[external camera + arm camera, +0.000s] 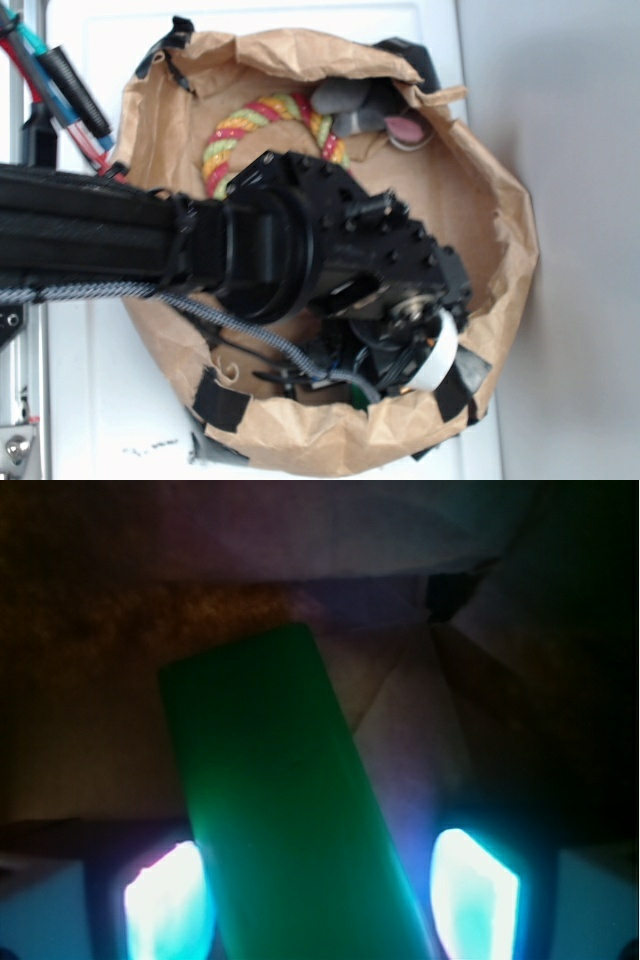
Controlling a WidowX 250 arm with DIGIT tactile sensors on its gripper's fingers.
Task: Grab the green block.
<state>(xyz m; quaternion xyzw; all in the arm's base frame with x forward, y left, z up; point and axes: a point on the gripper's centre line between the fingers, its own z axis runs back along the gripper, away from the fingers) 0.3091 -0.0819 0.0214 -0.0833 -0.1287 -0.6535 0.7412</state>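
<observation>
The green block (285,800) lies flat on the brown paper floor, long and slightly tilted, running from the upper middle to the bottom edge of the wrist view. My gripper (320,845) is open and straddles its near end. The left finger (165,905) glows cyan right against the block's left edge. The right finger (475,890) stands a clear gap away from the block's right edge. In the exterior view the gripper (385,360) reaches down into the lower right of the bag, and the arm hides the block.
A crumpled brown paper bag (500,210) walls in the workspace, with black tape on its rim. At the far side of the bag lie a red, yellow and green rope toy (262,118), a grey object (345,100) and a pink-topped piece (405,128).
</observation>
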